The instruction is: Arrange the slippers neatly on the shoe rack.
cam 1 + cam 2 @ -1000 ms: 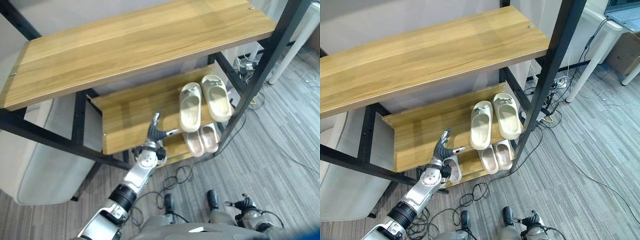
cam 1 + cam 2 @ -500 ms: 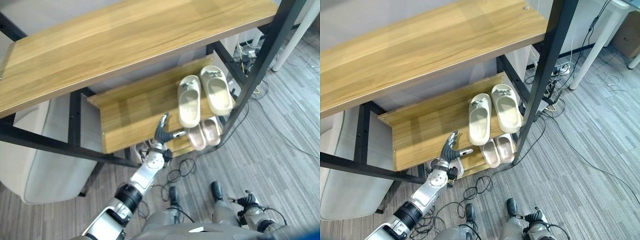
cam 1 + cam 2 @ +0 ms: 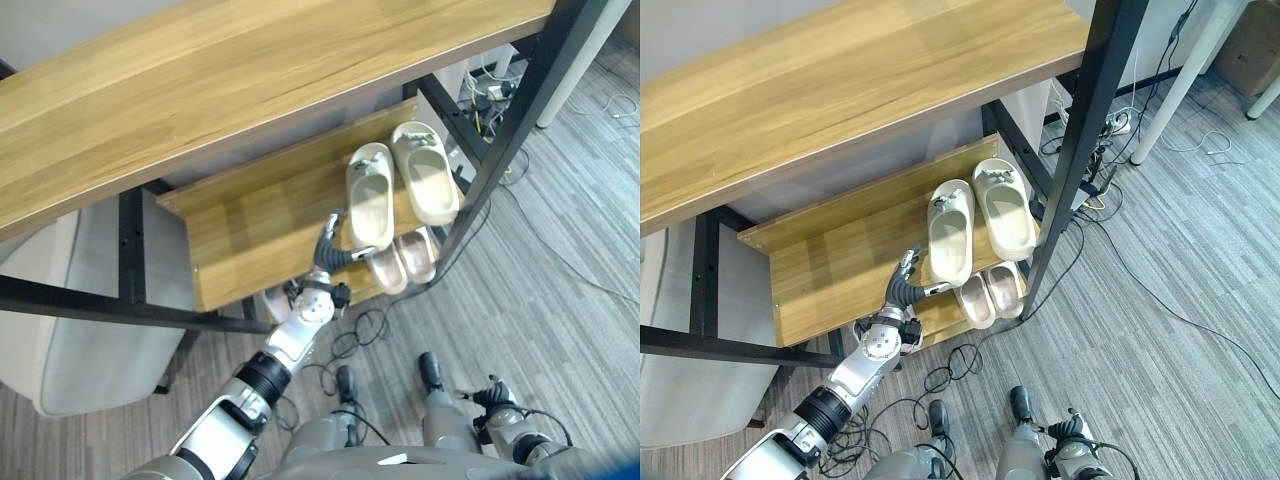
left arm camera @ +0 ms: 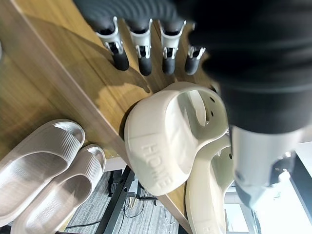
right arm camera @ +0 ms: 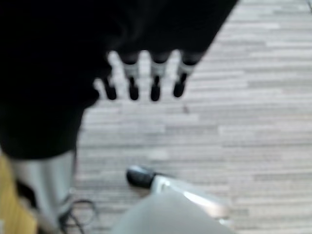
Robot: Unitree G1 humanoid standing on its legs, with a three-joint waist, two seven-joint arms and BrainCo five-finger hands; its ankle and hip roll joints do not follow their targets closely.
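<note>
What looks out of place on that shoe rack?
The two cream slippers on the middle shelf aren't quite matched: the left slipper sits nearer the front edge than the right slipper, and slightly slanted. The robot's left hand, fingers straight, is at its heel. The pinkish pair below looks even.

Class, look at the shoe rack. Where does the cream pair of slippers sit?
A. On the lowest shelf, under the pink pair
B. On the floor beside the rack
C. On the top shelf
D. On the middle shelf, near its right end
D. The cream pair of slippers lies side by side on the middle shelf near its right end, above the pink pair on the lowest shelf.
</note>
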